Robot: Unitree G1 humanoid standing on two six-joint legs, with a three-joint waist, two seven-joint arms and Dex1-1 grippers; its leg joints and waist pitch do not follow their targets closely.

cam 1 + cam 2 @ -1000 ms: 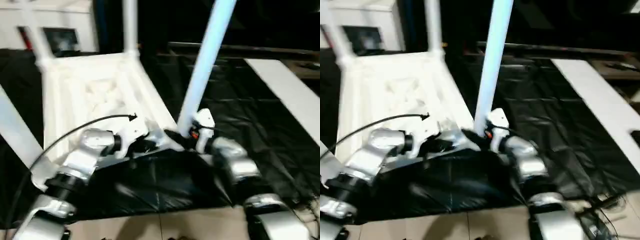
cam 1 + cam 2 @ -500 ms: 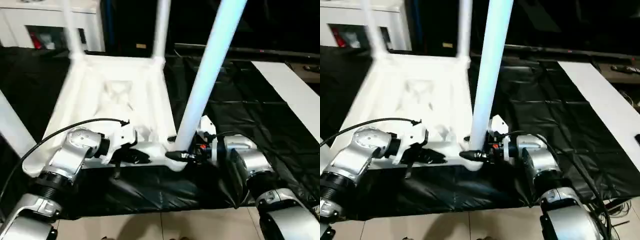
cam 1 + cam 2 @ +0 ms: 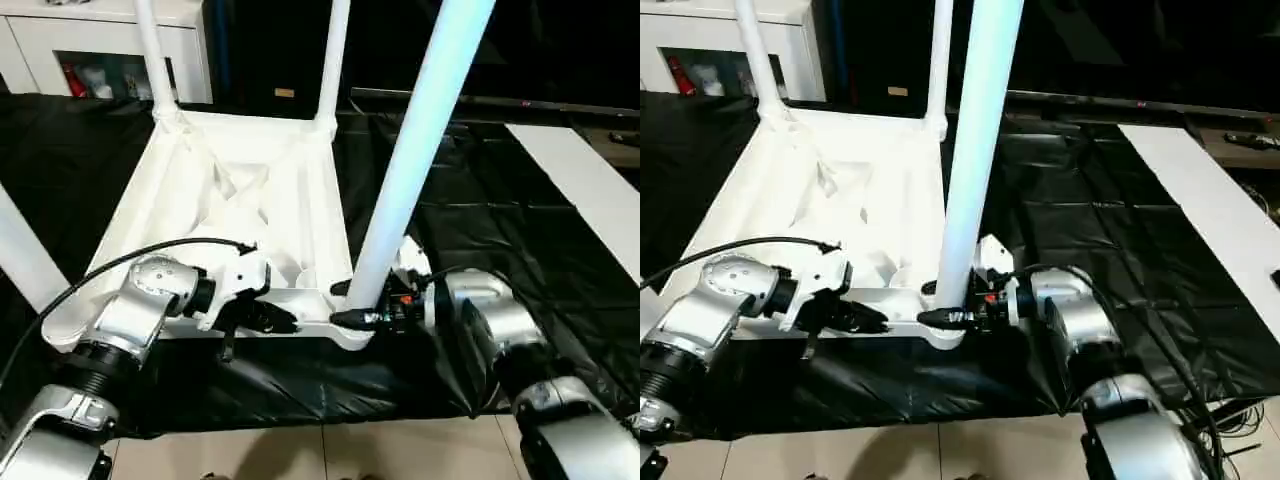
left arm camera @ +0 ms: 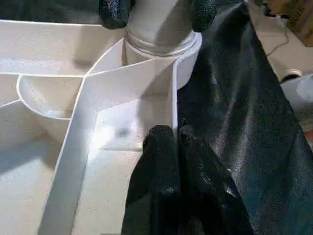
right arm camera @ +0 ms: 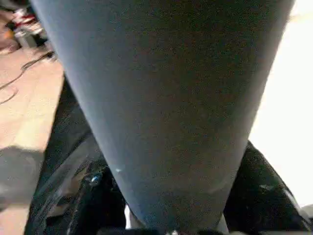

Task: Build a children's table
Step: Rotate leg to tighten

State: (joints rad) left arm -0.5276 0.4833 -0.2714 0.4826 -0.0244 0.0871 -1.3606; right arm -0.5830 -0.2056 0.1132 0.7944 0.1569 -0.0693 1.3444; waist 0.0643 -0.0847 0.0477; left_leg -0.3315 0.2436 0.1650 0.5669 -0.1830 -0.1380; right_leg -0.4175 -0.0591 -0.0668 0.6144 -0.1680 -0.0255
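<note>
I am working on the children's table, whose white top (image 3: 240, 215) is lying upside down, ribs facing up, on the counter (image 3: 480, 200) under its black cover. My left claw (image 3: 262, 318) is squeezing together on the thin near rim of the top, 1 finger (image 4: 156, 152) inside the rim wall and the other outside, just beside the near right corner socket (image 4: 164, 46). My right claw (image 3: 345, 303) is wrapping its fingers around the base of the near right leg (image 3: 415, 150), right where it is entering that socket; the fingers are lying against both sides of the tube.

I am judging the plastic to be light and stiff but smooth, so the round leg could be slipping or twisting inside my hold. Low on the leg, close to the socket, looks like the best place to be gripping, since the long tube would be levering hard if taken higher. The rim looks thin, so I am pinching it close to the corner, where the ribs are stiffening it.

I am counting 1 top and 4 legs standing upright: 2 at the far corners (image 3: 155, 60) (image 3: 333, 60), 1 in my right claw, and 1 at the near left corner (image 3: 22, 255).
</note>
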